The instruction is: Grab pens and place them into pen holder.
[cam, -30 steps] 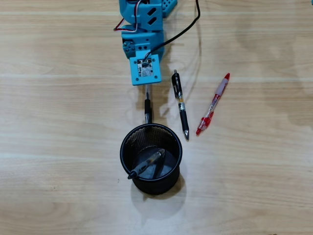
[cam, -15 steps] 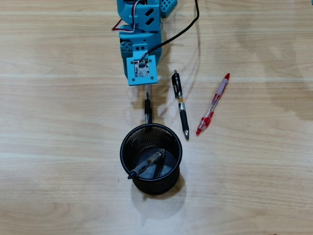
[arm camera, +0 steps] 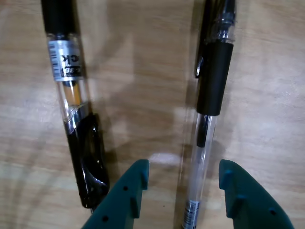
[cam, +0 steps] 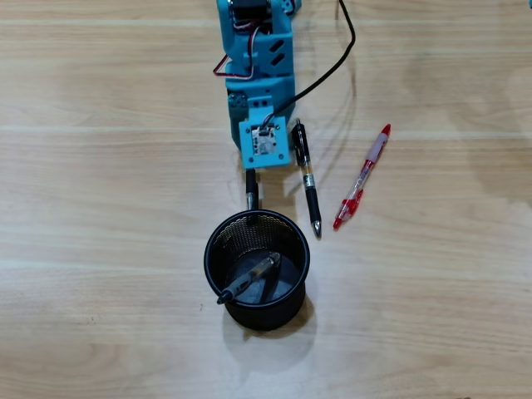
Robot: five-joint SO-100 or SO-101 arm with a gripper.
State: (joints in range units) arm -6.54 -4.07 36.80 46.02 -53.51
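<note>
In the wrist view the gripper is spread open, its teal fingers straddling the transparent pen with black sleeve without touching it. At its 9 o'clock lies the black pen with yellow band. Overhead, the pen holder sits at the arm's 6 o'clock with one pen inside; the red pen lies at the holder's 2 o'clock.

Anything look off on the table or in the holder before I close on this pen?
Nothing damaged or spilled. One pen lies slanted in the pen holder, tip poking over the rim. The open pincer straddles the transparent pen with black sleeve; the black pen lies close alongside. The red pen lies apart.
</note>
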